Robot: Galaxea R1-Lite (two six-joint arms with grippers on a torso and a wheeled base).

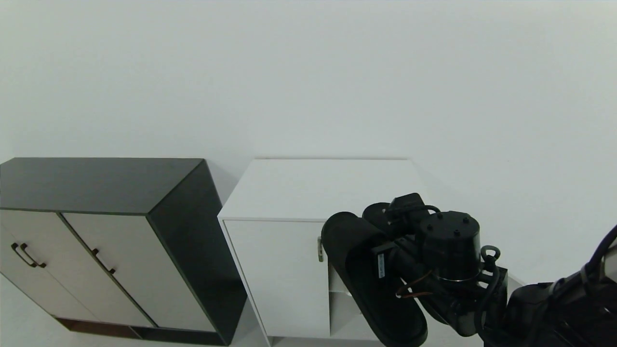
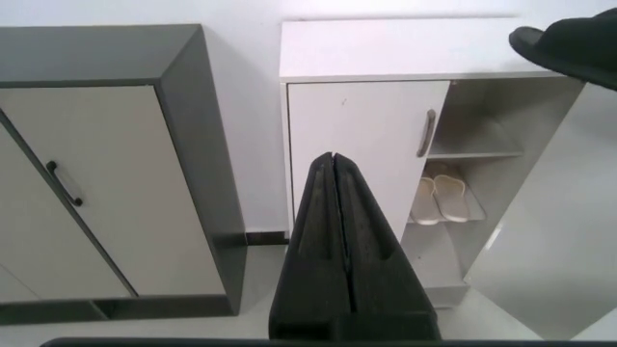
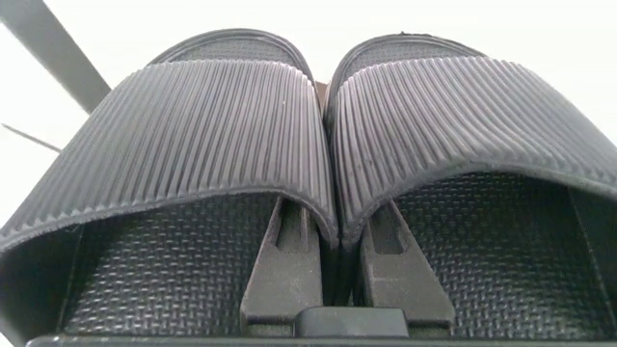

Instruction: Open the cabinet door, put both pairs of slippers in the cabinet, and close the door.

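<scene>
the pair of black ribbed rubber slippers hangs at about 5 o'clock in the head view, in front of the open right half of the low white wooden cabinet and not yet inside it. the right gripper is clenched on them: one finger reaches under each strap, pinching the two inner strap walls together. the left gripper is pressed closed on nothing and is held back from the cabinet.

what could go wrong, as i judge it: the hold is only on soft strap edges, so the long soles can swing or one slipper can slide free if the arm turns sharply. the soles hang down across the edge of the closed left door near its metal handle, and a straight push could catch them there or on a shelf lip. set too low, they would land on the pair already stored.

the left wrist view gives what the head view lacks: the inside of the cabinet, with a pale beige pair of slippers lying on a lower shelf, a bare shelf above them, and what looks to be the swung-out door leaf. the head view shows the dark cabinet with beige doors at 8 o'clock. the right wrist view alone shows the grip itself.
</scene>
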